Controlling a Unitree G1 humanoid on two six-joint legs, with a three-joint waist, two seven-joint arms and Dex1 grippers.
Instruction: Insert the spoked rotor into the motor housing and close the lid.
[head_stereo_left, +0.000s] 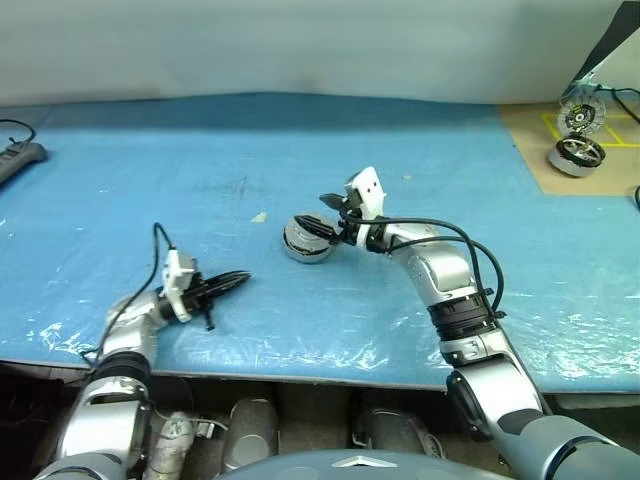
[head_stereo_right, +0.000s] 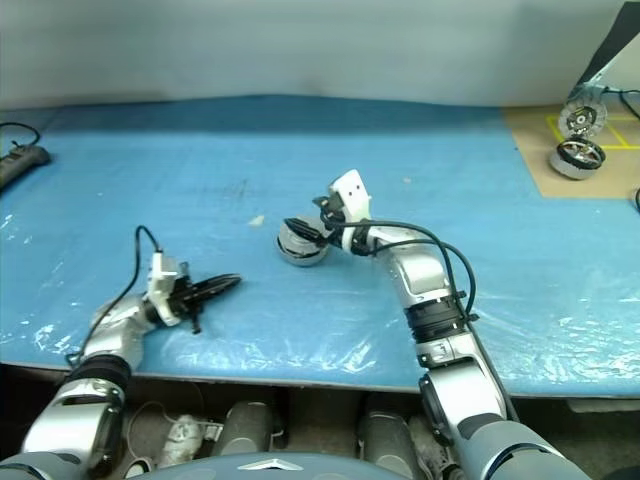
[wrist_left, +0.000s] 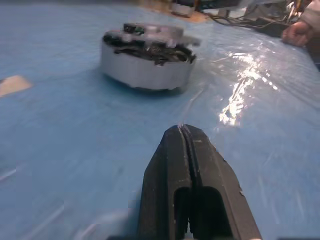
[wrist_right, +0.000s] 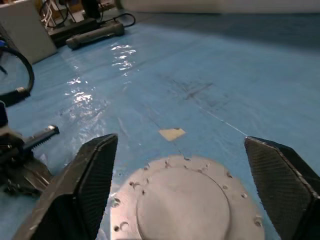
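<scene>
One lid (wrist_right: 182, 202) between spread jaws.

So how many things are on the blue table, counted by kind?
Motors with the lid on: 1, the motor housing in the middle
Tan scraps: 1
Black power strips at the edge: 1
Robot hands: 2, left hand and right hand
Total: 5

Mat centre: housing (head_stereo_left: 307, 240) with lid (wrist_right: 183, 201) on, only obstacle.
Left, front: bare mat (head_stereo_left: 150, 180).
Far right: motors on board (head_stereo_left: 577, 155).
</scene>
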